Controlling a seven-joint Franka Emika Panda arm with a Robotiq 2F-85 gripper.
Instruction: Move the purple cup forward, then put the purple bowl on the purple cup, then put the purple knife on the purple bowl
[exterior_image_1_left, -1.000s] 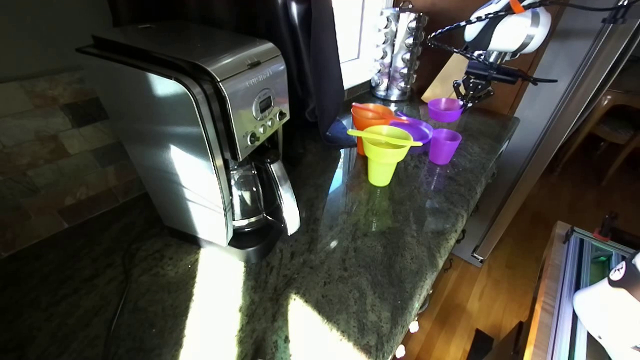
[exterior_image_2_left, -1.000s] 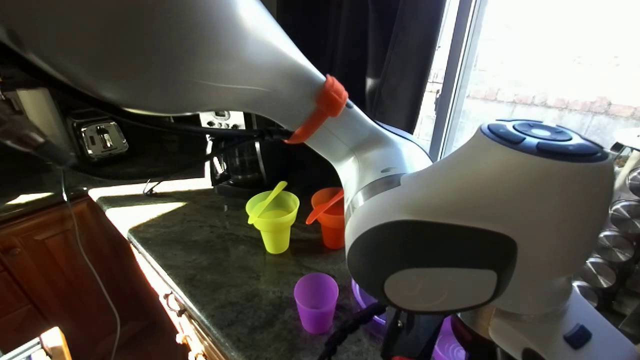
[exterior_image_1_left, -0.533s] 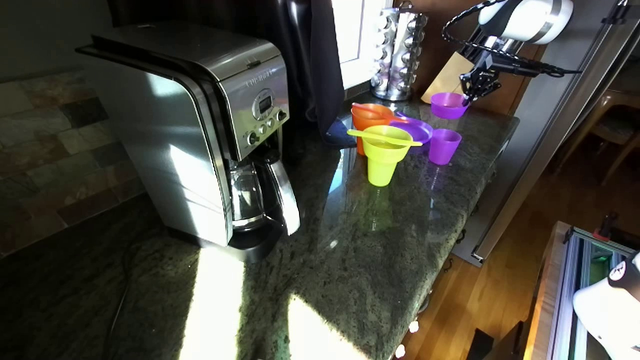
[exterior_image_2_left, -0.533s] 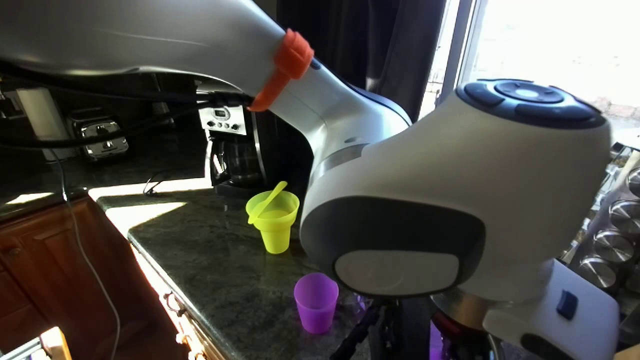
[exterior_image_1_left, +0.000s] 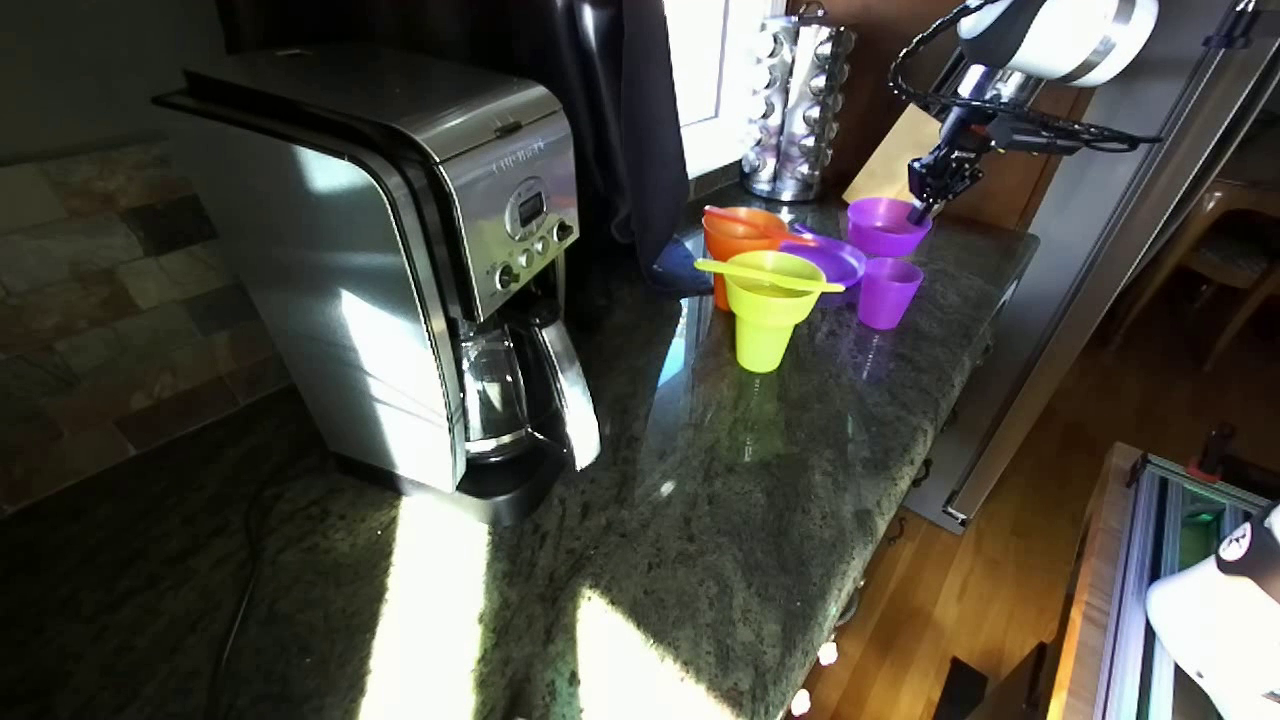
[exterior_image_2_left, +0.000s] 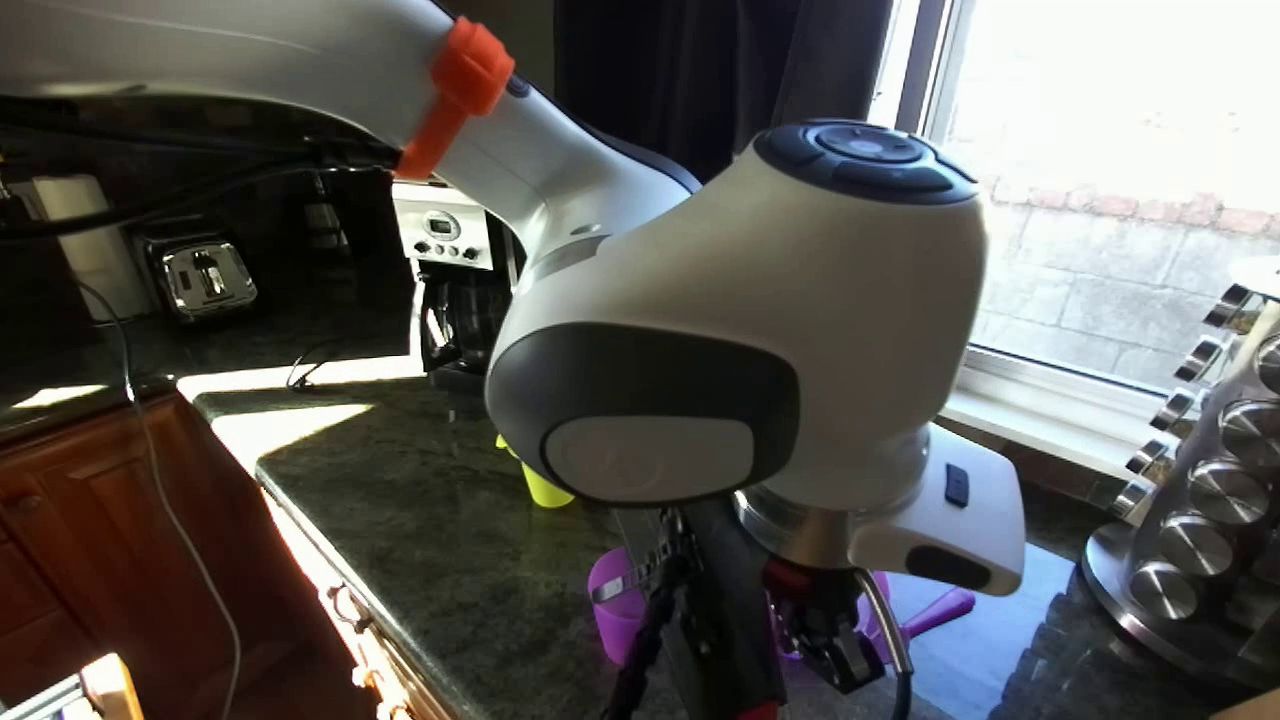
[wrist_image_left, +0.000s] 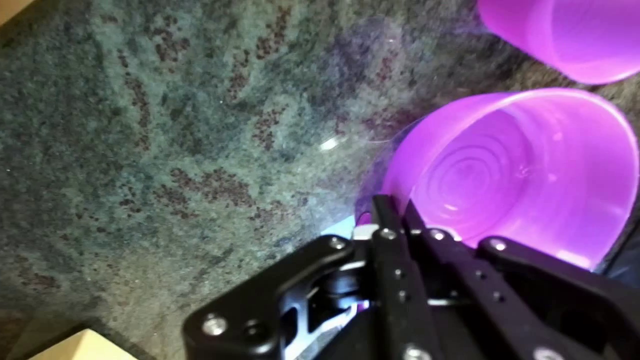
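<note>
My gripper (wrist_image_left: 397, 207) is shut on the rim of the purple bowl (wrist_image_left: 520, 165), one finger outside the wall and one inside. The bowl hangs clear of the counter, its hollow upward. In an exterior view the bowl (exterior_image_1_left: 880, 228) appears just behind and above the purple cup (exterior_image_1_left: 889, 295), which stands upright on the counter. The cup (wrist_image_left: 590, 40) shows beside the bowl in the wrist view's upper right corner. A purple handle (exterior_image_2_left: 940, 612), possibly the purple knife's, sticks out past the arm in an exterior view; the remainder of it is hidden.
A yellow-green bowl on a cup (exterior_image_1_left: 762, 315) carries a spoon. Behind it stands an orange set (exterior_image_1_left: 735, 240), near a purple plate (exterior_image_1_left: 840, 268). A wooden block (exterior_image_1_left: 895, 155) and a spice rack (exterior_image_1_left: 795, 110) are at the back. The coffee maker (exterior_image_1_left: 500, 165) is farther off.
The bowl, held throughout, first rose slightly, then sank and came closer to the cup. The arm swung across an exterior view and now covers much of the cup and the yellow-green set there.
</note>
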